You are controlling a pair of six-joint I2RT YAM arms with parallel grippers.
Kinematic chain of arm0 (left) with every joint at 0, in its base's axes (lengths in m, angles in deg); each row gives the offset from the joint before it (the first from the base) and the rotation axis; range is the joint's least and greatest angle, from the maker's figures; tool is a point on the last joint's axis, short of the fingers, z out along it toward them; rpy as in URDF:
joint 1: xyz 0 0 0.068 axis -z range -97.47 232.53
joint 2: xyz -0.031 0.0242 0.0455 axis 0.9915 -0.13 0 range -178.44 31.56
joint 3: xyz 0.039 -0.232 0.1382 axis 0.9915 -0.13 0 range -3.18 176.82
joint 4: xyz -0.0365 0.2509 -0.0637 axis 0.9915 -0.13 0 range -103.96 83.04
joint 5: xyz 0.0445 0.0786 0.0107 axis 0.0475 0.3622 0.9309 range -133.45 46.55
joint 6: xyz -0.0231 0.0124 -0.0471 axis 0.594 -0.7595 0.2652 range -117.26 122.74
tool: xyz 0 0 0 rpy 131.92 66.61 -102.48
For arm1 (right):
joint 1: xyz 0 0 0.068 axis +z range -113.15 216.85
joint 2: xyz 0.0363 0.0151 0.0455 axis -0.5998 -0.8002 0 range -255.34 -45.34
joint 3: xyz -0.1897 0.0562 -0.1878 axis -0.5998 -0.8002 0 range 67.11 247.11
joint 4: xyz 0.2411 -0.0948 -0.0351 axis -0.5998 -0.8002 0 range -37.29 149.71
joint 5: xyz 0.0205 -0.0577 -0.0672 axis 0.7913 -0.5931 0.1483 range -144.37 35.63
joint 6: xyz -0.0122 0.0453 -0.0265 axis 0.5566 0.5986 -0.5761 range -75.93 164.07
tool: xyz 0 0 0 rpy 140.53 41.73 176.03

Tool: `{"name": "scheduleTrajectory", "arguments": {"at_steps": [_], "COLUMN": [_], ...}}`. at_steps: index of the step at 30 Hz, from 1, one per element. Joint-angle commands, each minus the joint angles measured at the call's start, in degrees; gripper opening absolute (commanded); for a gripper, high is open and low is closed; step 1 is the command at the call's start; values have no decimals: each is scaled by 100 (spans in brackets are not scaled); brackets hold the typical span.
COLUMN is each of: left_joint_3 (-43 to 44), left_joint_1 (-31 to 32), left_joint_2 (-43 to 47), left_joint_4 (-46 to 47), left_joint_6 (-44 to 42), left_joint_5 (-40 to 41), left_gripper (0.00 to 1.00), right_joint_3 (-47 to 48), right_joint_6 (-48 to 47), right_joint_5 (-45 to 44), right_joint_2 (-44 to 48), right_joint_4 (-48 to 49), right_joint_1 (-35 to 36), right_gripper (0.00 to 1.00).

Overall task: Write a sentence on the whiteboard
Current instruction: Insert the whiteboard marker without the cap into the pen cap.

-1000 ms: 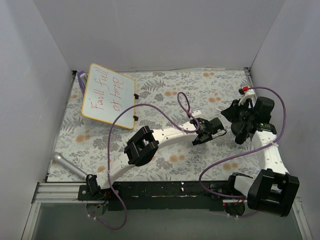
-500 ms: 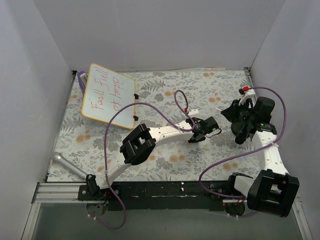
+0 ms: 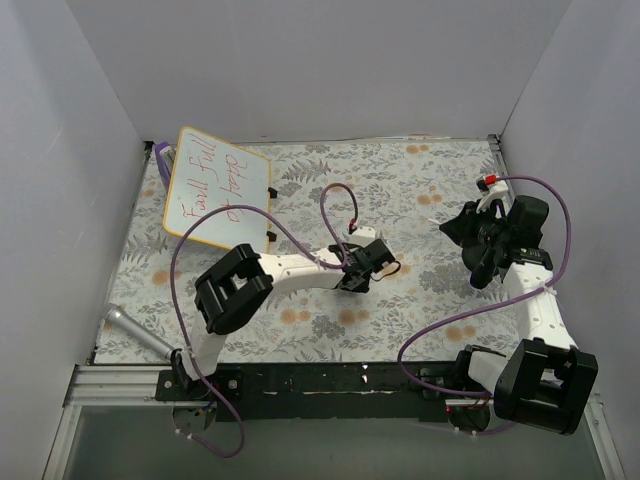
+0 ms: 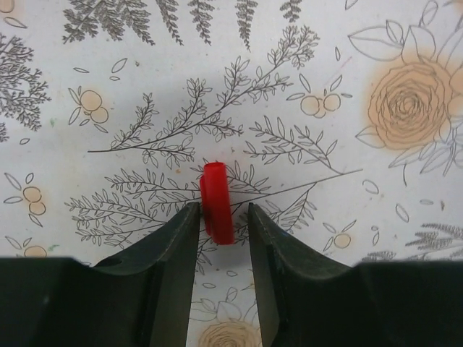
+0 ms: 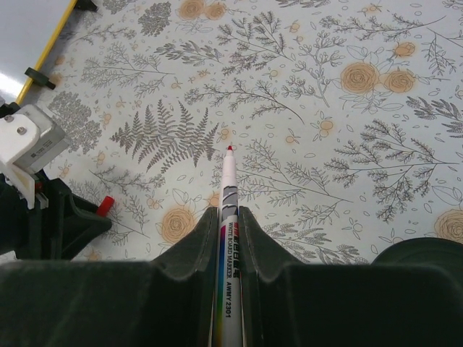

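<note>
The whiteboard (image 3: 215,190) lies at the far left, yellow-framed, with the sentence (image 3: 222,182) in red in two lines; its corner also shows in the right wrist view (image 5: 29,29). My right gripper (image 5: 228,214) is shut on a white whiteboard marker (image 5: 228,188) with its red tip bare, held above the floral cloth at the right (image 3: 462,228). My left gripper (image 4: 220,211) is near the table's middle (image 3: 352,283), with a small red cap (image 4: 217,202) between its fingertips. The cap also shows in the right wrist view (image 5: 106,204).
A purple block (image 3: 162,152) sits behind the whiteboard's far left corner. A grey metal cylinder (image 3: 135,330) lies at the near left edge. White walls enclose the floral cloth (image 3: 400,170) on three sides. Purple cables loop over both arms.
My left arm has drawn back to the left, from close to the right gripper toward the table's middle. The right arm and the whiteboard have not moved.
</note>
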Motion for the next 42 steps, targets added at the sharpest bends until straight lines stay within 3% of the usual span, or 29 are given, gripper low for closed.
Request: {"name": "scheduleTrajectory", "arguments": {"at_steps": [1,5,12,21,25,28,33,36,42], "left_joint_3": [-1177,-1539,-1653,-1039,-766,-686,-791,-1098,-1924], "left_joint_1": [-520,-741,-1040,-1040,-1049,-1023,-944,-917,-891], "left_joint_2": [-8,467,547,3,-173,-340,-411,-192,783], "left_joint_4": [-24,346,399,154,109,83,-49,3,599], "left_joint_6": [-1398,-1787,-2173,-3289,-3308,-3281,-3299,-3377,-4122], "left_joint_5": [-1665,-2283,-2461,-2495,-2716,-2716,-2689,-2532,-2128], "left_gripper": [31,31,31,33,33,29,5,0,0], "right_joint_3": [-3,-12,-20,-29,-20,-20,-20,-29,-178], "right_joint_6": [1,-17,-61,-69,-69,-87,-105,-148,-210], "right_joint_5": [167,228,395,466,465,474,518,614,1264], "right_joint_2": [122,104,60,34,34,34,8,-10,-150], "right_joint_4": [215,206,206,215,198,198,197,162,241], "right_joint_1": [-14,-14,-14,-5,-14,-5,-5,-14,258], "right_gripper": [1,1,1,1,1,1,1,1,1]}}
